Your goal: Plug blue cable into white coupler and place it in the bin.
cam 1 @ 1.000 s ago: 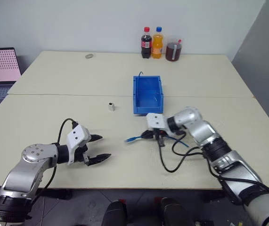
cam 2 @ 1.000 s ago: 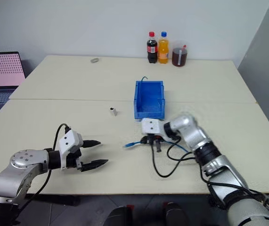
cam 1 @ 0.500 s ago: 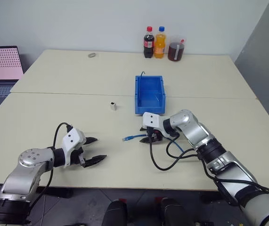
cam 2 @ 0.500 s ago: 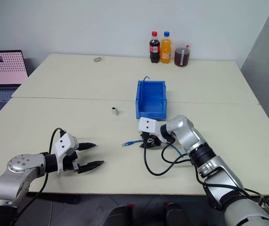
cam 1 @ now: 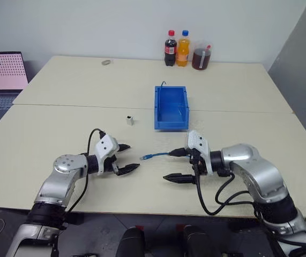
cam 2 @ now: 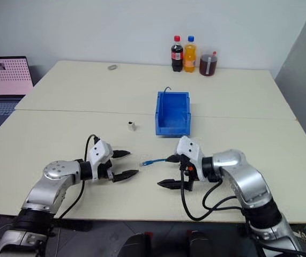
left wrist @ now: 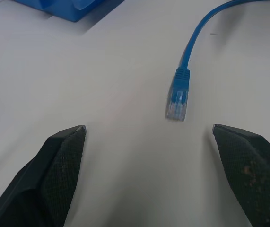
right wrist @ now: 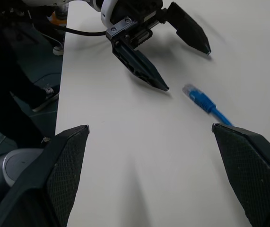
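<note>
Cable (cam 1: 155, 156) lies loose on the desk (cam 1: 61, 112) near its front edge, plug between both grippers. Left gripper (cam 1: 127, 158) and right gripper (cam 1: 177, 165) gape wide, empty. Coupler (cam 1: 128, 120) stands mid-desk, apart, left of the bin (cam 1: 171, 108).

A pale cream table (cam 1: 61, 123) is showing a smooth, matt top. A blue cable (left wrist: 191, 40) is lying on it, its jacket looking like smooth, slightly shiny plastic, ending in a clear, glassy plastic plug (left wrist: 176, 109). The bin (cam 1: 170, 107) is looking like bright, hard, glossy blue plastic. The left gripper (cam 1: 127, 158) and right gripper (cam 1: 178, 165) are showing black fingers (left wrist: 61, 165) with a finely grained, matt surface, mounted on glossy white plastic housings. The arms are gleaming like brushed silver metal.
</note>
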`<state>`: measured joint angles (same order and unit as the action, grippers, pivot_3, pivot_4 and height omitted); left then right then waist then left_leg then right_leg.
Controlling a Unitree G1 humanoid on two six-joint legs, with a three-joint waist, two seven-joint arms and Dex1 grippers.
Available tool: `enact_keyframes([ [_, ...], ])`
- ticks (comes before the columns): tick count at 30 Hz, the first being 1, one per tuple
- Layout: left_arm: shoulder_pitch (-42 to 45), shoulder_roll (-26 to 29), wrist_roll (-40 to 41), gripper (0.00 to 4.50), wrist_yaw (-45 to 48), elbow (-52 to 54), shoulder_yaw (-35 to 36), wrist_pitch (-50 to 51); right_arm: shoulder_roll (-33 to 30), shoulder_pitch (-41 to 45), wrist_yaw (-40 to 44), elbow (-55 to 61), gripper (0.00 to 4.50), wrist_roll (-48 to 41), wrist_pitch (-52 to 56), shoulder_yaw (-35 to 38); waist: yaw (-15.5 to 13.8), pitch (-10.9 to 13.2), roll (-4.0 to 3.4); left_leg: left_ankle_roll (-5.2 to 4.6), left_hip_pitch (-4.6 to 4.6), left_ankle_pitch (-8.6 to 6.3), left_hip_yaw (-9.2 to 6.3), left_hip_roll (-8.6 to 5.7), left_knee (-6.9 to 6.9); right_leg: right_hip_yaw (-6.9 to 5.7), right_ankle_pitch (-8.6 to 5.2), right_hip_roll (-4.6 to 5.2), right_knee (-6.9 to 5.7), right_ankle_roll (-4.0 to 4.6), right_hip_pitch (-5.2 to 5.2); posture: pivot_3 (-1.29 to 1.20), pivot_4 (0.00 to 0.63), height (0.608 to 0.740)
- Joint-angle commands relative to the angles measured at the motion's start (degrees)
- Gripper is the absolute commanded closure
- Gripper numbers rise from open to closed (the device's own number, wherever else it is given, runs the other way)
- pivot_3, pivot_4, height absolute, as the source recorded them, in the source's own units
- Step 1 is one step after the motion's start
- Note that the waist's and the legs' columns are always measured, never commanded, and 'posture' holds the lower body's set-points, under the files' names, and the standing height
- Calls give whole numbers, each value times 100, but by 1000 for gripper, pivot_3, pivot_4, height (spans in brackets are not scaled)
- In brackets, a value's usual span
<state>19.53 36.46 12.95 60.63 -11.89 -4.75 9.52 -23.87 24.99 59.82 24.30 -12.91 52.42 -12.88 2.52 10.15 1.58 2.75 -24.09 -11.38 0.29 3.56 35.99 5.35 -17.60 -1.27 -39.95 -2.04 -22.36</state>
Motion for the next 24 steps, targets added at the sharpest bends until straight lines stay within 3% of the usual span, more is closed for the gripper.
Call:
enact_keyframes([
  [1, 334, -115, -205, 0, 134, -279, -226, -179, 39, -124, -516, 609, 78, -322, 322, 266, 8, -1, 1, 0, 0, 0, -4, 0, 0, -4, 0, 0, -1, 0, 1, 0, 150, 740],
  [3, 455, -196, -286, 0, 189, -414, -366, -199, 26, -158, -709, 694, 78, -407, 396, 315, 28, -1, 1, 0, 0, 0, -5, 1, 0, -4, 0, -4, 0, -1, 1, 0, 150, 740],
  [6, 586, -253, -445, 448, 306, -594, -549, -260, -20, -173, -934, 780, 62, -515, 467, 351, 33, -1, 2, 0, -2, 0, -6, 0, 1, -5, -1, -3, 1, -1, 3, 0, 150, 740],
  [24, 392, -30, -644, 4213, 697, -492, -721, -358, -380, -209, -1477, 926, 62, -961, 228, 319, 68, -4, 5, 0, 6, 0, -6, 1, 0, -2, -2, -3, 1, -4, 7, 0, 150, 740],
])
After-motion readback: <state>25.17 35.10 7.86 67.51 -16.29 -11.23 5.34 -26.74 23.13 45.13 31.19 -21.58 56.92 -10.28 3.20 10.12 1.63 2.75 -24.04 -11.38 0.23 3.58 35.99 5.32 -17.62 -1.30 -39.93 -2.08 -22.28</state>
